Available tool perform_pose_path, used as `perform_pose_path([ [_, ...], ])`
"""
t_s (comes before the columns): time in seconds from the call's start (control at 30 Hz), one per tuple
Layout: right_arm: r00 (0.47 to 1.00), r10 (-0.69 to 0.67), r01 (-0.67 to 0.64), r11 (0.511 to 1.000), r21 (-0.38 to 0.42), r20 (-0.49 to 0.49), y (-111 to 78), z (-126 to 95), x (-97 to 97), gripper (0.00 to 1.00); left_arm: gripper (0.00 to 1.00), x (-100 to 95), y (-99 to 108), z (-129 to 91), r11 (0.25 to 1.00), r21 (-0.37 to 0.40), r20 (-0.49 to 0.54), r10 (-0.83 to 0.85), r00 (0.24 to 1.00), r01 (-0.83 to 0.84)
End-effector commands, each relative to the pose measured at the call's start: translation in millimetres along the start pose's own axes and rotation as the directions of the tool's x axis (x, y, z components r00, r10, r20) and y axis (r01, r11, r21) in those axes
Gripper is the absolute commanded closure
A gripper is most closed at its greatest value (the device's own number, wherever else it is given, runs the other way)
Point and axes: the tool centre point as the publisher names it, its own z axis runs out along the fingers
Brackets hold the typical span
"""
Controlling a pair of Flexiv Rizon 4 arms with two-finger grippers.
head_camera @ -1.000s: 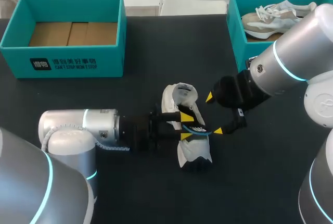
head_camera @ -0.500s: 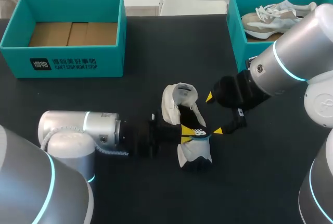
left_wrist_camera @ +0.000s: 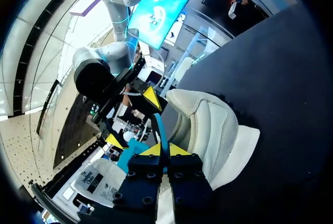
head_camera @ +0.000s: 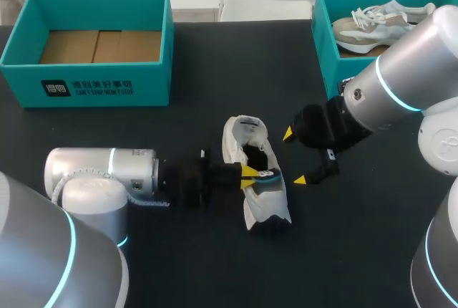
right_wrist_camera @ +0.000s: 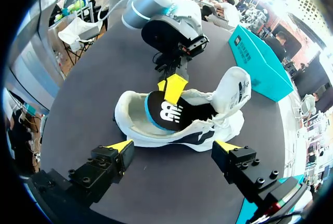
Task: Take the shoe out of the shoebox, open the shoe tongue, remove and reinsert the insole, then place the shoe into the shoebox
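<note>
**Ben:** Where is the shoe lying?

**Mia:** The white shoe (head_camera: 261,208) is lying in the middle of the black table (head_camera: 358,251), outside both boxes.

**Ben:** What is the left claw (head_camera: 250,173) doing?

**Mia:** It is coming in from the left. It is pinching the black insole (right_wrist_camera: 169,112) with its two fingers tight together. The insole has a blue edge and is sticking part way out of the shoe's opening.

**Ben:** And the right claw (head_camera: 294,156)?

**Mia:** It is hanging just to the right of the shoe. Its fingers are spreading wide and touching nothing.

**Ben:** Is any writing showing?

**Mia:** A white logo (right_wrist_camera: 167,113) is showing on the insole. Far back on the left, a teal box (head_camera: 161,57) with a brown floor is showing black print (head_camera: 86,87) on its front wall. Far back on the right, a second teal box (head_camera: 323,43) is holding a pale shoe (head_camera: 379,25).
</note>
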Motion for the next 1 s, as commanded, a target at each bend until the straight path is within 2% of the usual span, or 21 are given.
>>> perform_pose_path([
  [0.03,1.000,0.000,0.000,1.000,0.002,0.003,0.7,1.3,0.9,0.00,0.52,-1.1,-9.8,-1.2,1.000,0.011,0.022,-0.005,1.000,0.004],
  [0.13,1.000,0.000,0.000,1.000,0.002,0.003,0.7,1.3,0.9,0.00,0.53,-6.8,-17.6,1.0,0.999,0.036,0.038,-0.004,0.999,0.003],
  [0.33,1.000,0.000,0.000,1.000,0.002,0.003,0.7,1.3,0.9,0.00,0.60,-12.4,-29.5,2.4,0.998,0.067,0.042,0.003,0.999,-0.006],
  [0.4,1.000,0.000,0.000,1.000,0.002,0.003,0.7,1.3,0.9,0.00,0.59,-14.1,-32.6,0.6,0.998,0.069,0.043,0.003,0.999,-0.006],
  [0.5,1.000,0.000,0.000,1.000,0.002,0.003,0.7,1.3,0.9,0.00,0.51,-19.4,-39.8,-5.8,0.997,0.075,0.036,-0.002,0.999,-0.001],
  [0.63,1.000,0.000,0.000,1.000,0.002,0.003,0.7,1.3,0.9,0.00,0.19,-25.0,-47.6,-17.9,0.997,0.067,0.006,0.026,1.000,-0.027],
  [0.9,1.000,0.000,0.000,1.000,0.002,0.003,0.7,1.3,0.9,0.00,0.19,-37.2,-47.1,-35.1,0.996,0.072,-0.076,0.052,0.996,-0.047],
  [0.97,1.000,0.000,0.000,1.000,0.002,0.003,0.7,1.3,0.9,0.00,0.15,-44.2,-45.2,-34.4,0.995,0.092,-0.135,0.053,0.989,-0.041],
  [1.0,1.000,0.000,0.000,1.000,0.002,0.003,0.7,1.3,0.9,0.00,0.09,-48.2,-44.6,-33.4,0.993,0.096,-0.157,0.080,0.984,-0.065],
])
